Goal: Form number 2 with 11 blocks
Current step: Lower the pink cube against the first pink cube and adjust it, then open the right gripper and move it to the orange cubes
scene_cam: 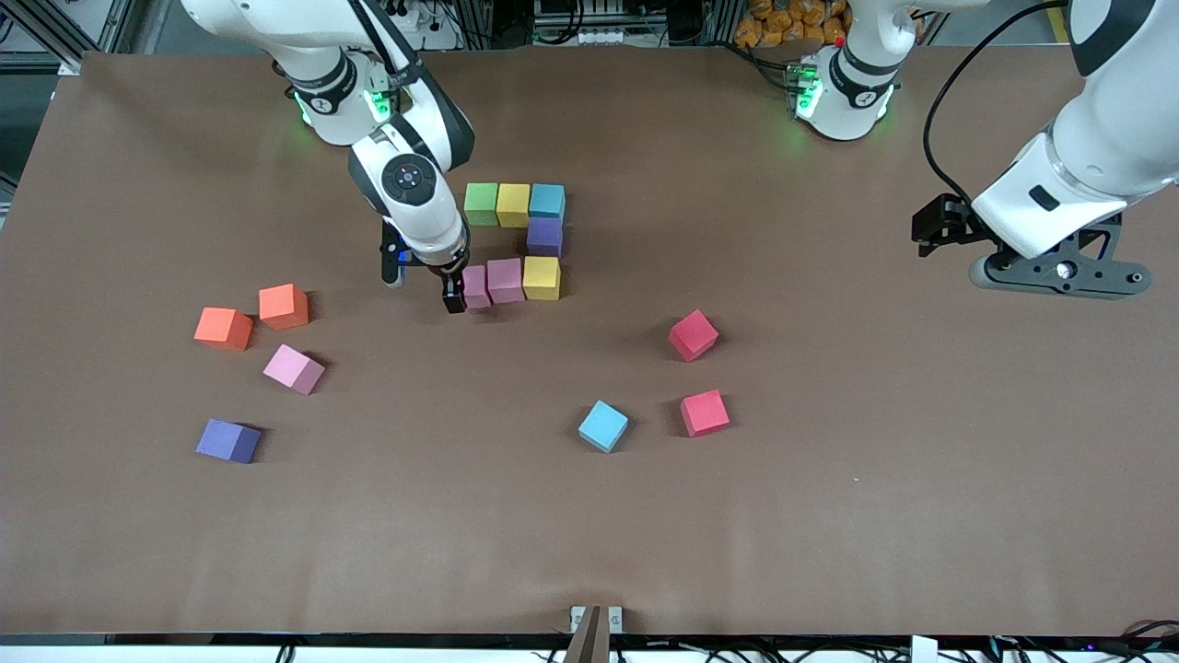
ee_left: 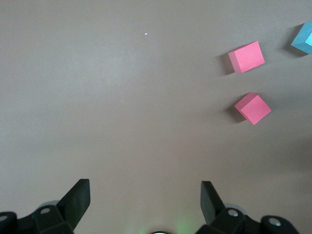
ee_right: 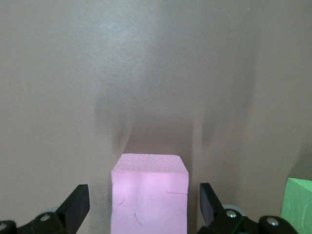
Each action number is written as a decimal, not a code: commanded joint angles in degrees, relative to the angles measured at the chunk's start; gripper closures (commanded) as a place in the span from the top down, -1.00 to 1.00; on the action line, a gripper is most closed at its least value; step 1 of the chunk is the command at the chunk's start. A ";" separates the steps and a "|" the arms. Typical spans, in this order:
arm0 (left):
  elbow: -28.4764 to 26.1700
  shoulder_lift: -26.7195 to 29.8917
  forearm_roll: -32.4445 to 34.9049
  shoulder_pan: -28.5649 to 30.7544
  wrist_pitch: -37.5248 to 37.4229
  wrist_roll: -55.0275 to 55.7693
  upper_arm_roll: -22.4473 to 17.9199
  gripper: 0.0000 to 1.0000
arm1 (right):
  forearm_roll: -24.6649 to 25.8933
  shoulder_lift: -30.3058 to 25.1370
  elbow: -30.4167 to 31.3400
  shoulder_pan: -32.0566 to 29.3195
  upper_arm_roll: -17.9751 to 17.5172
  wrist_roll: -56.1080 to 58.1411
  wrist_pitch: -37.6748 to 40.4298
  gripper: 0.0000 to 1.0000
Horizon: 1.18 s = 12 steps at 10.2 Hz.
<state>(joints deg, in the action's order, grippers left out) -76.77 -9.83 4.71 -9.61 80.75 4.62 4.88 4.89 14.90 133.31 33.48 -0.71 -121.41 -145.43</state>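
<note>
Pink foam cube (scene_cam: 475, 285) sits on the brown table (scene_cam: 829, 516) at the end of the third row of the growing blocky number 2 (scene_cam: 516, 241), touching a mauve cube beside it, which touches a yellow one; farther from the front camera run a green, yellow and light blue row with a purple cube under the blue. In the front view the right gripper (scene_cam: 453, 293) is low over that pink cube, and seven cubes stand in place, so four remain. Loose cubes lie nearer the camera: two orange (scene_cam: 281, 306), pink, purple, light blue and two red (scene_cam: 693, 334). The left gripper (scene_cam: 939, 226) waits over the left arm's end of the table.

From the left wrist, its fingers (ee_left: 78, 197) are spread on nothing, two red cubes ahead.

From the right wrist, the fingers (ee_right: 78, 202) stand apart either side of the pink cube (ee_right: 149, 195), clear of its faces: released. To finish cleanly I would lift straight up, without sideways drift, so no pad drags the light foam out of line.
</note>
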 commanded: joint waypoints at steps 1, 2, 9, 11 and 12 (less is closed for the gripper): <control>-0.39 0.96 0.21 -0.15 -0.77 0.57 0.13 1.00 | 4.59 -1.46 -2.16 -1.74 -0.09 1.15 3.65 1.00; -0.39 0.96 0.21 -0.15 -0.77 0.57 0.13 1.00 | 5.13 -1.46 -3.56 -3.41 -0.09 5.26 3.83 1.00; -0.39 0.96 0.21 -0.15 -0.77 0.57 0.13 1.00 | 4.96 -1.19 -12.72 -20.71 -0.17 51.01 16.75 1.00; -0.39 0.96 0.21 -0.15 -0.77 0.48 0.13 1.00 | 4.78 -0.67 -12.46 -25.73 -0.17 67.02 16.93 1.00; -0.39 0.96 0.12 -0.15 -0.77 0.48 0.13 1.00 | 4.78 -0.49 -12.28 -26.53 -0.09 74.40 17.02 1.00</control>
<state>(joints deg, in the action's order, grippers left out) -76.77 -9.83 4.71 -9.67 80.75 4.62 4.94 9.02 14.34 120.69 8.50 0.04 -55.42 -128.86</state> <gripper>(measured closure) 0.000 0.000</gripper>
